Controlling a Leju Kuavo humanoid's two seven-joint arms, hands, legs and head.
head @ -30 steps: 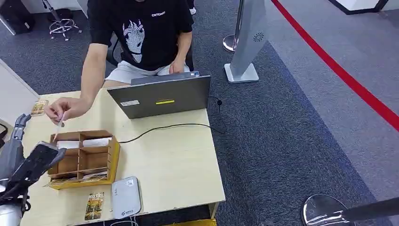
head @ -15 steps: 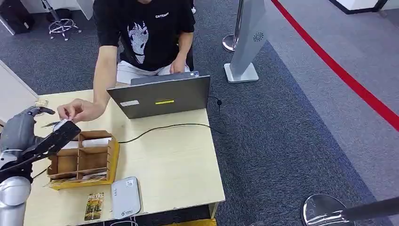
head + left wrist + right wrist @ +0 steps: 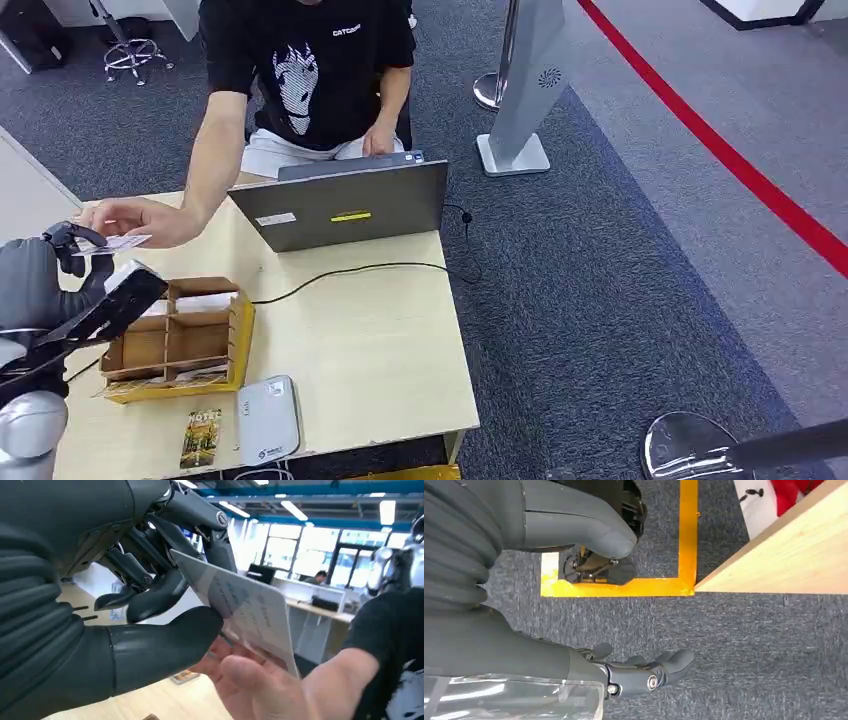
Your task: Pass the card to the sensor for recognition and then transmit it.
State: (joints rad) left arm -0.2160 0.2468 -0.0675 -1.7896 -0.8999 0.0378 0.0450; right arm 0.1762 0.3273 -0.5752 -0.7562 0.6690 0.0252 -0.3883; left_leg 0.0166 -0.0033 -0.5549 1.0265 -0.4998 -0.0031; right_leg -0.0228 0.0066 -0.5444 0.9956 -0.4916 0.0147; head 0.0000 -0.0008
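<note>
— At the table's far left corner, item one?
— Card [image 3: 122, 241], white, held steeply tilted above the table [image 3: 380, 340]; left hand [image 3: 45, 275] pinches one end between thumb [image 3: 165, 645] and fingers, a person's hand [image 3: 140, 220] grips the other.
— Right hand [image 3: 574, 605]?
— Hanging over grey carpet beside the table edge, fingers loosely apart, holding nothing.
— Other stock?
— Wooden divided box [image 3: 180, 335], white sensor [image 3: 266, 418], grey laptop [image 3: 345, 205].

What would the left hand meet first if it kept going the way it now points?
Probably the person's hand, right ahead and already touching the card that the left hand holds. Depth beyond it is unclear.
</note>
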